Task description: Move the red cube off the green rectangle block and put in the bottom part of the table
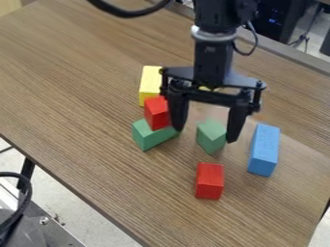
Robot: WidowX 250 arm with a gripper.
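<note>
Centring your pincer (205,135) over the red cube (157,113) comes first: its fingers stand wide apart, right of the cube, with the left one overlapping the cube's edge in view. The cube sits on the green rectangle block (147,139), left of the middle. You'd do best to rise, shift left, then come down straight, gripping only the cube so the block below doesn't drag along. Mind the yellow block (150,84) close behind on the far side; a finger could nudge it. The smaller green block (211,135) lies right, with the blue block (264,150) beyond. For release, aim for the near part of the bench (97,120), clear of the other red block (209,181).
</note>
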